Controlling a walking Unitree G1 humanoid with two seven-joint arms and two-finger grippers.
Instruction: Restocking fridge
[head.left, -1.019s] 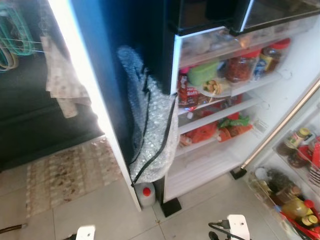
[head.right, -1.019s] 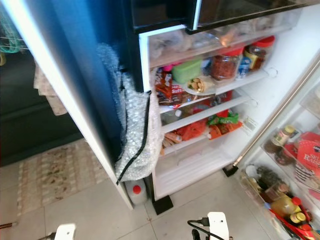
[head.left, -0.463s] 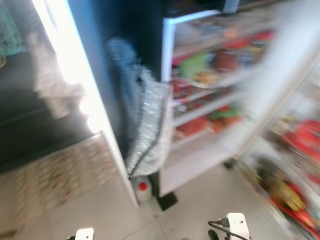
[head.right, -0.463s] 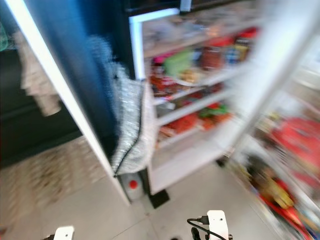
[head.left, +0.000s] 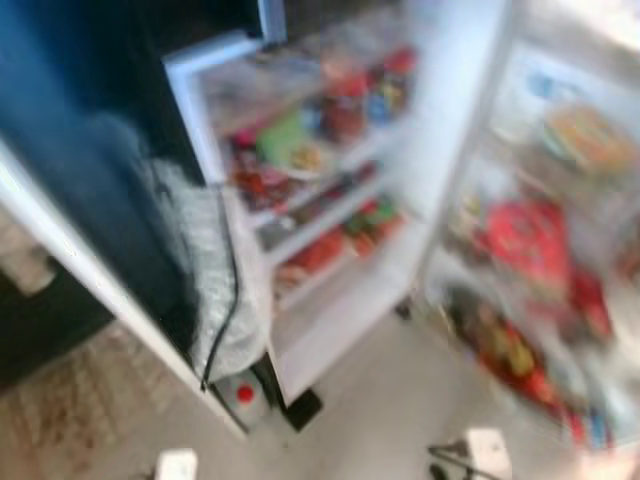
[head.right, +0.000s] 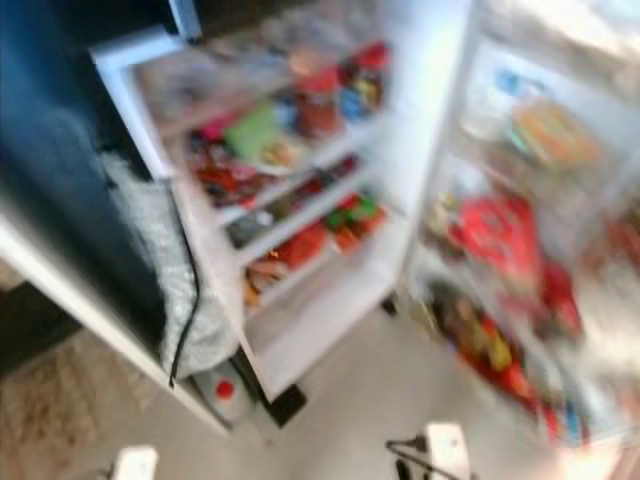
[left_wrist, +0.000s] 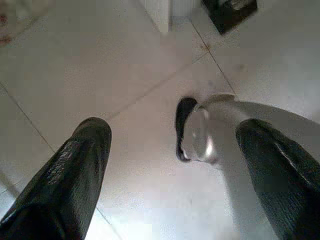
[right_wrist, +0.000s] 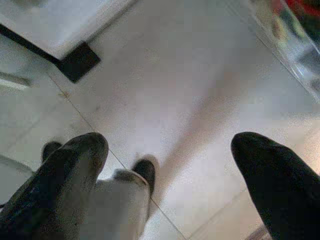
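**Operator:** Report the scene, largest item first.

**Technician:** The fridge (head.left: 330, 300) is standing open ahead, its white shelves holding blurred red, green and orange packages (head.left: 320, 250). The head views are smearing heavily, so individual items cannot be identified. The open door (head.left: 540, 250) is sitting to the right, its racks carrying red and yellow containers, also blurred. A dark blue panel (head.left: 60, 150) is occupying the left side, with a sheet of bubble wrap (head.left: 215, 270) hanging against it beside the fridge. A small white jug with a red cap (head.left: 240, 395) is standing on the tiled floor (left_wrist: 125, 60) below the wrap.

**Operator:** Gripper status?

**Technician:** The left gripper (left_wrist: 172, 165) is hanging low over the tiles, fingers spread apart and holding nothing. The right gripper (right_wrist: 167, 172) is hanging likewise, fingers wide and unloaded, with the fridge's dark foot (right_wrist: 80, 61) nearby on the floor.
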